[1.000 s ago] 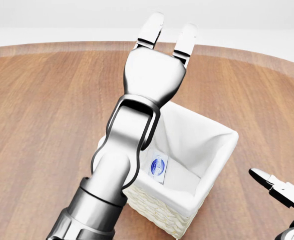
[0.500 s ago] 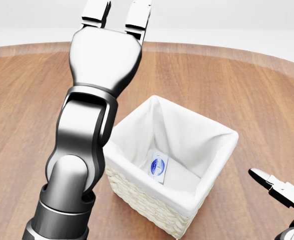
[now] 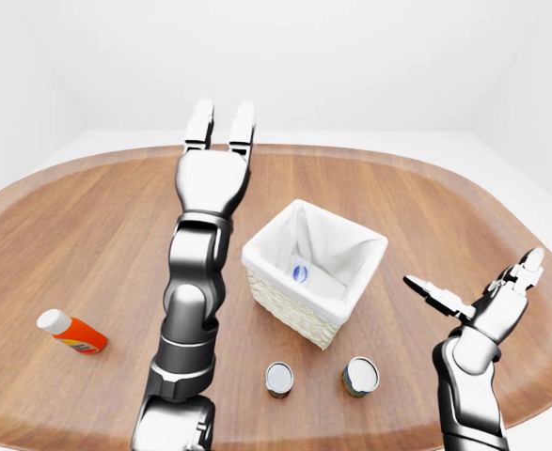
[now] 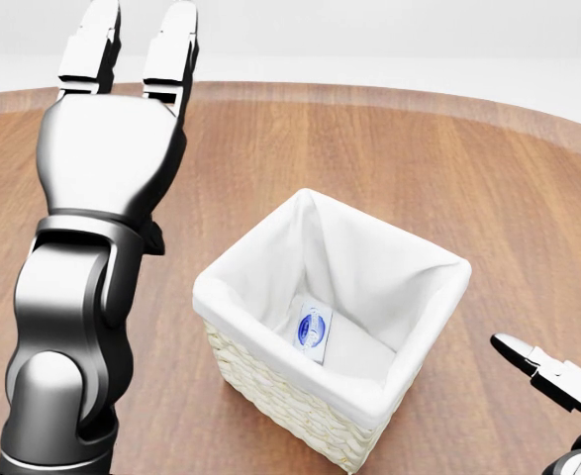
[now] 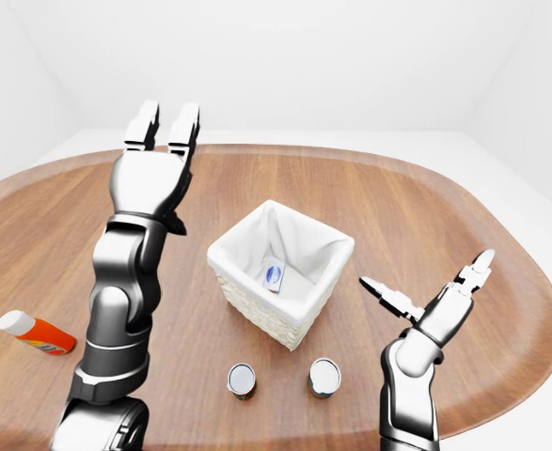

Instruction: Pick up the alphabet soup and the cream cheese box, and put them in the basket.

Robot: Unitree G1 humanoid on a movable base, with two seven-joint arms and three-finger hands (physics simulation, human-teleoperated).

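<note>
Left hand (image 3: pixel 217 132) raised above the table (image 3: pixel 87 244), fingers spread, holding nothing, up and left of the basket (image 3: pixel 285 305). Right hand (image 3: pixel 482 291) low at the right of the left-eye view, fingers splayed wide, likewise empty. Cream cheese box (image 4: pixel 314 330) lying inside the basket on its white lining. Two cans (image 3: pixel 279 379) (image 3: pixel 359 375) standing below the basket; soup not told apart. Orange bottle (image 3: pixel 71 332) lying far left.
</note>
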